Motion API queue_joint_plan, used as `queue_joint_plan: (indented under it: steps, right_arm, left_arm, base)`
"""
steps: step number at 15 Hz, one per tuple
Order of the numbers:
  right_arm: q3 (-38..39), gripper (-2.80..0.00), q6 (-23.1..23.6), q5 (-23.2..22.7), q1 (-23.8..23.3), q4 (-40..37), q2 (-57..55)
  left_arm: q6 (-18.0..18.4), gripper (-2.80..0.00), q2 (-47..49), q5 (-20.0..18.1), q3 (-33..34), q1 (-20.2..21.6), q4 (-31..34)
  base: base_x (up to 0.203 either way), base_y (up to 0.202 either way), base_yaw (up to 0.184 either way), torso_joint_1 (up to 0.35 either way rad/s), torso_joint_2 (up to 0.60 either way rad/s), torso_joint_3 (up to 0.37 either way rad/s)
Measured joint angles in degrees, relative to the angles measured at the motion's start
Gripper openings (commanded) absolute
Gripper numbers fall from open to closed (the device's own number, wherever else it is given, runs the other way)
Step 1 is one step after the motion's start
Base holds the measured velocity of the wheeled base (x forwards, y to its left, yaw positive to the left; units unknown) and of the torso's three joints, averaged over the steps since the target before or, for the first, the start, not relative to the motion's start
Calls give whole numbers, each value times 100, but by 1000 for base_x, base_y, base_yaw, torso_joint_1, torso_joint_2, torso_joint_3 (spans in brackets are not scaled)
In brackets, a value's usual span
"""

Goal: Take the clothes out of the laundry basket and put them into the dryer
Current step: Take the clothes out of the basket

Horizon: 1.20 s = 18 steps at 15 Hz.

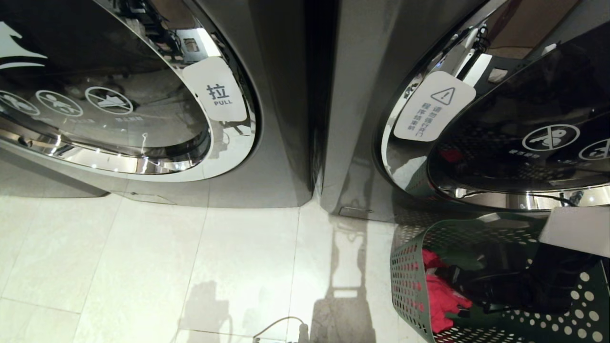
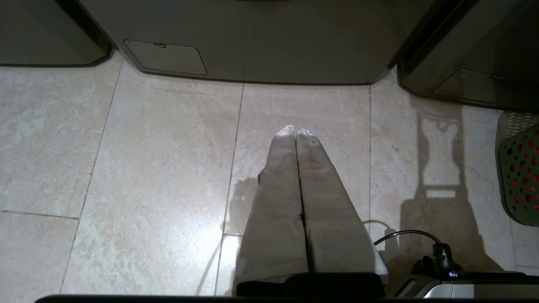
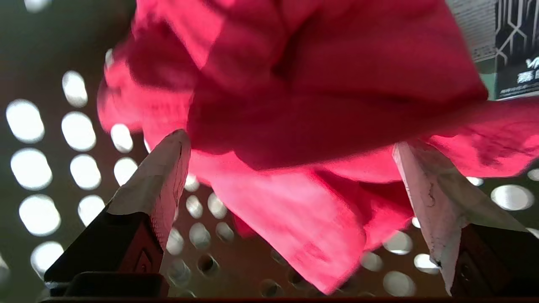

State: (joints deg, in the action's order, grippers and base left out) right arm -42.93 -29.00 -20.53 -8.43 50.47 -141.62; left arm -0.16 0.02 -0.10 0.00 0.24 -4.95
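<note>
The green perforated laundry basket (image 1: 405, 281) stands on the floor at the lower right, in front of the right-hand machine. Red clothes (image 1: 441, 295) lie inside it against its left wall. My right arm (image 1: 538, 281) reaches down into the basket. In the right wrist view my right gripper (image 3: 290, 141) is open, its fingers (image 3: 168, 168) on either side of the red clothes (image 3: 320, 84), with the basket wall (image 3: 38, 168) behind. My left gripper (image 2: 296, 131) is shut and empty, parked over the floor tiles. Two machines with round glass doors (image 1: 119, 109) (image 1: 524, 133) face me; I cannot tell which is the dryer.
Both doors look closed; the left one carries a PULL label (image 1: 218, 93), the right one a warning label (image 1: 436, 107). A black cable (image 1: 279, 326) lies on the pale tiled floor (image 1: 143, 267) near my base. The basket's edge (image 2: 520, 176) shows in the left wrist view.
</note>
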Motion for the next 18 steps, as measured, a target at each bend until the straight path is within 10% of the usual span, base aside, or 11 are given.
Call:
queue_joint_plan:
  steps: [4, 18]
  right_arm:
    - [-184, 0, -849, 157, 331, -119, -2]
    - [-459, 0, -363, -427, 274, -1346, 61]
  left_arm:
    - [0, -280, 0, 0, 0, 0, 0]
    - [2, -280, 0, 0, 0, 0, 0]
  base:
    - [0, 0, 0, 0, 0, 0]
    - [0, 0, 0, 0, 0, 0]
